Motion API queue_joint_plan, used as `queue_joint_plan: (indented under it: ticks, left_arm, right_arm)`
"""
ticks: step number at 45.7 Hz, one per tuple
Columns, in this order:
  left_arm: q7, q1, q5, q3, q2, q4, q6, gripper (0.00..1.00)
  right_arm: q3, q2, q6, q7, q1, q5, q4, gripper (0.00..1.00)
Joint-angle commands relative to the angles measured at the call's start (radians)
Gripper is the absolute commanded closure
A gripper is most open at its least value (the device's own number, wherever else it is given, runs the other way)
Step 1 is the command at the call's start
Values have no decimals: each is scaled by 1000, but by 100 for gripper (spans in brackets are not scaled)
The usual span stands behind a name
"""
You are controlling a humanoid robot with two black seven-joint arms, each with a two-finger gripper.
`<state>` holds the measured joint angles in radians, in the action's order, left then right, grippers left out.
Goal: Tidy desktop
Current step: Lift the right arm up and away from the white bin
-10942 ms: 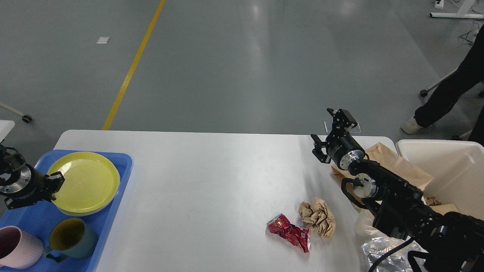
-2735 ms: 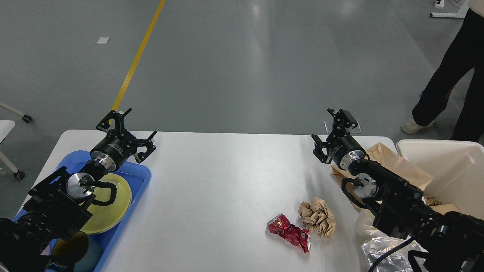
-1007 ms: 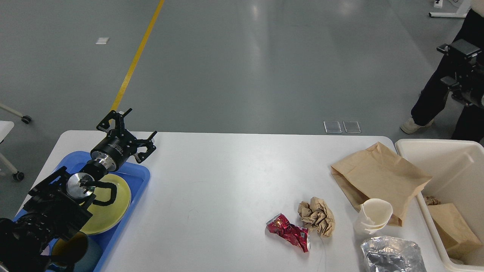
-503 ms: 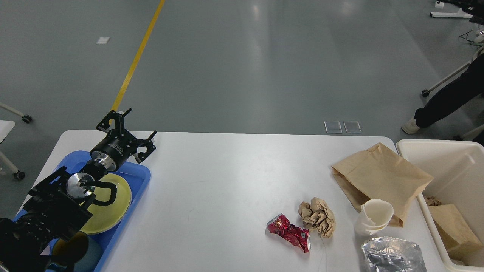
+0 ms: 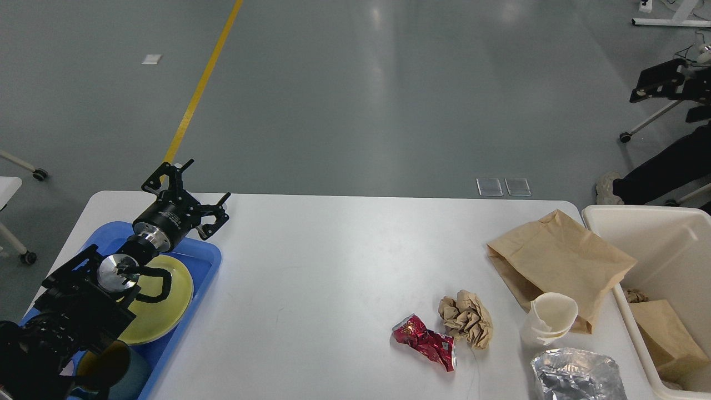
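Observation:
The white desktop point(image 5: 333, 266) holds litter on its right half: a crushed red can point(image 5: 425, 341), a ball of crumpled brown paper point(image 5: 466, 318), a flat brown paper bag point(image 5: 558, 258), stacked white paper cups point(image 5: 547, 319) and a crumpled foil container point(image 5: 577, 375). My left gripper point(image 5: 191, 186) is open and empty above the far left of the desktop, just beyond the blue tray point(image 5: 205, 258). A black part at the far right edge, high off the table, looks like my right gripper point(image 5: 661, 83); its fingers cannot be told apart.
The blue tray holds a yellow plate point(image 5: 161, 303) and a teal mug point(image 5: 111, 366), partly hidden by my left arm. A cream bin point(image 5: 655, 250) stands at the right with a brown bag point(image 5: 664, 333) inside. A person's leg point(image 5: 661, 169) is beyond it.
My right arm has left the table and swung up to the far right edge, uncovering the bag, cups and foil. My left arm has risen from the tray and opened its gripper. The person's legs shifted.

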<state>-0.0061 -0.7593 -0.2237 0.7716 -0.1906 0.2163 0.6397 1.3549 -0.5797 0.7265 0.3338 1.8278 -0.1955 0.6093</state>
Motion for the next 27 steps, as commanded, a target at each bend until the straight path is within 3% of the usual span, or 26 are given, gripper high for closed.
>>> queue_joint_plan:
  ticks: [1,20,27]
  left_arm:
    - [0,0,-2,0,0,0,0,4]
    - [0,0,0,0,0,0,0,4]
    - [0,0,0,0,0,0,0,4]
  right_arm:
    - [10,11,22,-4,-27,4,10,0]
    - [-46,-5,-18,-7,-286,4,18,0]
    - [-83,-5,-82,-7,-380,7,17,0]
